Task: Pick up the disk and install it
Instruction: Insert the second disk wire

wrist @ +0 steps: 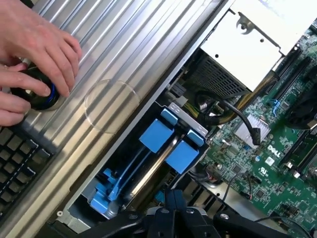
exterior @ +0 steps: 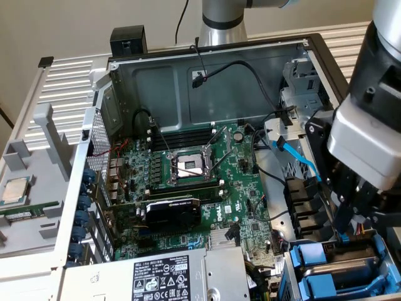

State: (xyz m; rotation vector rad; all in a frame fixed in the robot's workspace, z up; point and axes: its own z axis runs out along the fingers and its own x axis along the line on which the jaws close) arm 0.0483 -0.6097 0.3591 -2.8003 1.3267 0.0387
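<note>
**Gripper over the drive bay, fingers together**

The arm hangs over the open computer case (exterior: pixel 207 63), at the corner on the exterior view's lower right, where the drive bay (exterior: pixel 338 263) sits. The gripper (wrist: pixel 171 208) points down at the bay's far edge, its fingers (wrist: pixel 163 218) pressed together with nothing visibly between them.

In the bay lie blue carrier frames (wrist: pixel 171 144) with a silver-grey strip between them; the disk (wrist: pixel 153 171) appears to rest there, edge up, in its slot. Whether it is fully seated cannot be told. The gripper stands just above the bay and is closest to the carriers; contact cannot be confirmed.

As a judgement, the work is at the installing end: the disk seems already in the bay, and the shut fingers suit pressing, not grasping. Any further move would call for a straight push along the slot, clear of the blue cable (exterior: pixel 297 160) and the motherboard (exterior: pixel 207 182) beside it.

A person's hands (wrist: pixel 29 59) rest on a round controller by a keyboard (wrist: pixel 20 153) outside the case.
</note>
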